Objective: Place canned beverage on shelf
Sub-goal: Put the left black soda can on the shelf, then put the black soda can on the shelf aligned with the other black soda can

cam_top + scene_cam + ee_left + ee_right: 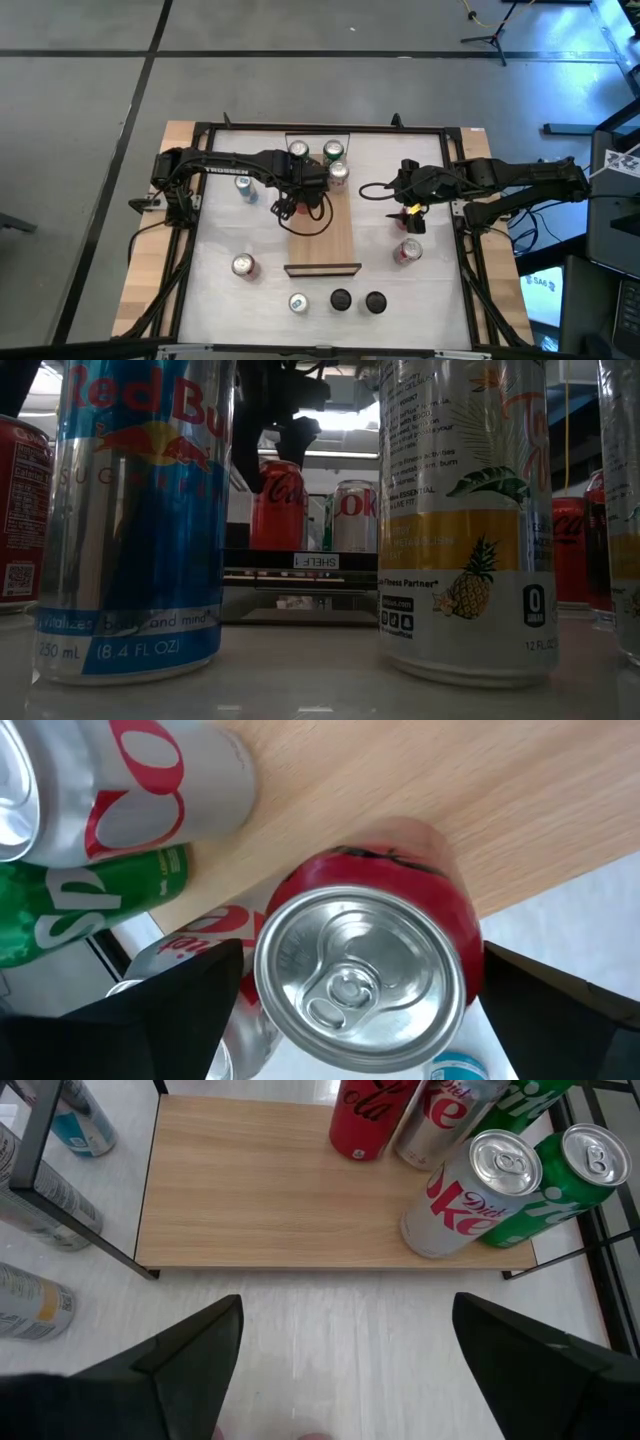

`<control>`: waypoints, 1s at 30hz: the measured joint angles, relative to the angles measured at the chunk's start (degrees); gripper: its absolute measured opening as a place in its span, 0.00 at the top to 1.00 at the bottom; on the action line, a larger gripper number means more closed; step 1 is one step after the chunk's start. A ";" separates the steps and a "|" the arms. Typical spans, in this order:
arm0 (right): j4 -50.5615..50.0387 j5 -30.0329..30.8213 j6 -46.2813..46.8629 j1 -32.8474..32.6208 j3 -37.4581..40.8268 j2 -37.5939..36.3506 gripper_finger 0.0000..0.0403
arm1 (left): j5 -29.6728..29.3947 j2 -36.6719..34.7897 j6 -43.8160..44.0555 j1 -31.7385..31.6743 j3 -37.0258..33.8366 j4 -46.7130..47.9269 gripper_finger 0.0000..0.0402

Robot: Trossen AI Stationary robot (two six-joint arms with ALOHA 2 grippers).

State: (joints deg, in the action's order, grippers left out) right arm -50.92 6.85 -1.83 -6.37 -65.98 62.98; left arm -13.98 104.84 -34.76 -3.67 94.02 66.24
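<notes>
The light-wood shelf (322,235) lies in the middle of the white table. A red cola can (365,980) stands upright on its bottom on the shelf's far part, next to Diet Coke cans (470,1195) and green cans (560,1180). My left gripper (362,960) points down over the red can. It is open, with one finger (170,1020) close on each side of the can's top. My right gripper (340,1370) hangs open over the table to the right of the shelf (270,1190), with nothing between its fingers.
Loose cans stand on the table around the shelf: a blue one (246,188) at the left, a red one (243,265) at the near left, three (340,299) along the near edge and two (410,250) at the right. The shelf's near half is bare wood.
</notes>
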 joint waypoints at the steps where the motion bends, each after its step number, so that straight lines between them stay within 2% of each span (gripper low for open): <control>1: 0.00 0.00 0.02 0.00 0.00 0.00 0.12 | -0.01 -0.02 0.04 0.12 0.00 -0.01 0.06; 16: 0.06 0.00 0.02 0.00 -0.01 0.00 0.12 | -0.32 -1.46 0.79 2.68 0.00 -0.23 0.06; 25: 0.26 0.00 0.02 -0.01 0.00 0.00 0.12 | -2.13 -6.89 6.67 2.70 0.00 -1.92 0.06; 30: -0.25 -1.23 2.58 -0.02 -0.02 0.00 0.12 | -2.28 -10.56 14.07 2.70 0.02 -2.04 0.06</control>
State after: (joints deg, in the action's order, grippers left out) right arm -51.17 5.62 0.76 -6.39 -66.00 62.98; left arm -16.26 94.28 -20.69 -0.97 94.04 64.20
